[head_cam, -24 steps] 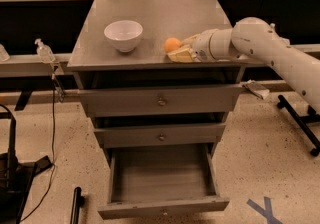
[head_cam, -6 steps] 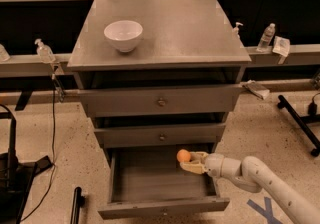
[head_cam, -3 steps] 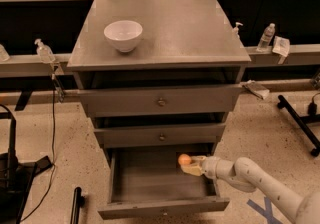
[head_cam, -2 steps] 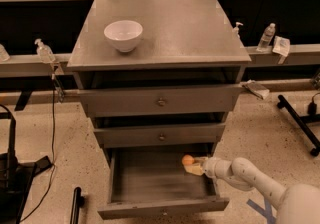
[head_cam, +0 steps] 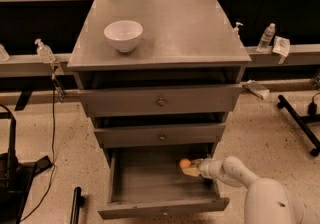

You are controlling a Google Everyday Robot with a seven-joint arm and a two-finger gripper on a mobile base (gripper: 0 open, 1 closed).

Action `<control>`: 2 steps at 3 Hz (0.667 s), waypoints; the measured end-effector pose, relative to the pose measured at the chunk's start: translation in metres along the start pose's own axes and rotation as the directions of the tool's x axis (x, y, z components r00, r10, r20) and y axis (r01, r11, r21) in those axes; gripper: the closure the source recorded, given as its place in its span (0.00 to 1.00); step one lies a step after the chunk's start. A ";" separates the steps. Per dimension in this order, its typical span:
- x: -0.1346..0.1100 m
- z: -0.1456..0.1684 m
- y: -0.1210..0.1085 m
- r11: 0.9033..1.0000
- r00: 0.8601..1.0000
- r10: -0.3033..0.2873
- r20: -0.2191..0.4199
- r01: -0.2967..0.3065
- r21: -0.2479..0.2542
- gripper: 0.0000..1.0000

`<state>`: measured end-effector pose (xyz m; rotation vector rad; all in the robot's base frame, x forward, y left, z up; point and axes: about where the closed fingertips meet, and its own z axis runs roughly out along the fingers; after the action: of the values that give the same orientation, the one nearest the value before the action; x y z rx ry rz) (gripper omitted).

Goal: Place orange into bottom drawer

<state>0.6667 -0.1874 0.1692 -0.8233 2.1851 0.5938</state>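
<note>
Orange (head_cam: 185, 163) (small, round, smooth, bright fruit): inside the pulled-out grey metal bottom drawer (head_cam: 145, 183), right rear part, near the right wall, just below the front of the drawer above. Contact with the drawer floor: cannot tell. Two-finger gripper (head_cam: 189, 168) with tan fingers (head_cam: 193, 171) in the same drawer, reaching in from the right on a white rounded arm (head_cam: 235, 170). Jaws narrow, clamped on the orange, fruit at the very tips. Flat drawer front nearest the camera, well apart from the gripper. Grey top drawer (head_cam: 200, 100) and grey middle drawer (head_cam: 130, 136) above, both slightly open (knobs centred). White round bowl (head_cam: 123, 34) upright on the flat grey cabinet top (head_cam: 190, 28), left of centre.
</note>
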 end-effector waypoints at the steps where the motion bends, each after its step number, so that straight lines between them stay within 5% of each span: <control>1: 0.011 0.031 0.013 0.998 1.000 -0.016 0.013 0.017 -0.062 1.00; 2: 0.012 0.035 0.013 0.997 1.000 -0.018 0.017 0.019 -0.069 0.86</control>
<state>0.6669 -0.1613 0.1395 -0.8713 2.1502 0.6679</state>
